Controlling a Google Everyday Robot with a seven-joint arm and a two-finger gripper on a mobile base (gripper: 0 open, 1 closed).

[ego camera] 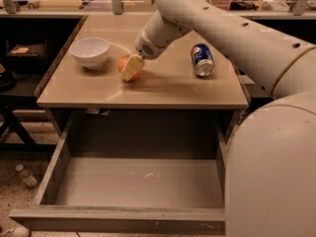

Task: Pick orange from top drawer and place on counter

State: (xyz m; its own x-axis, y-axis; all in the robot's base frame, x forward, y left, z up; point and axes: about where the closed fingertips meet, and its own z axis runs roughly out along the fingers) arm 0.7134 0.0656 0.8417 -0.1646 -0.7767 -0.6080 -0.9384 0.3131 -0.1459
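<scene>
The gripper (131, 68) sits low over the glossy tan counter (168, 85), its jaws clasped around the orange (122, 64). One pale, flat finger pad (132, 64) covers the fruit's front. The round orange is at the counter's surface, just right of a smooth white bowl (90, 51); whether it touches the tabletop cannot be told. A blue soda can (202, 59) lies on its side well to the right. The bulky white arm (222, 28) slants in from the right. Below, the grey metal top drawer (118, 215) stands pulled open, its flat floor lightly scuffed.
</scene>
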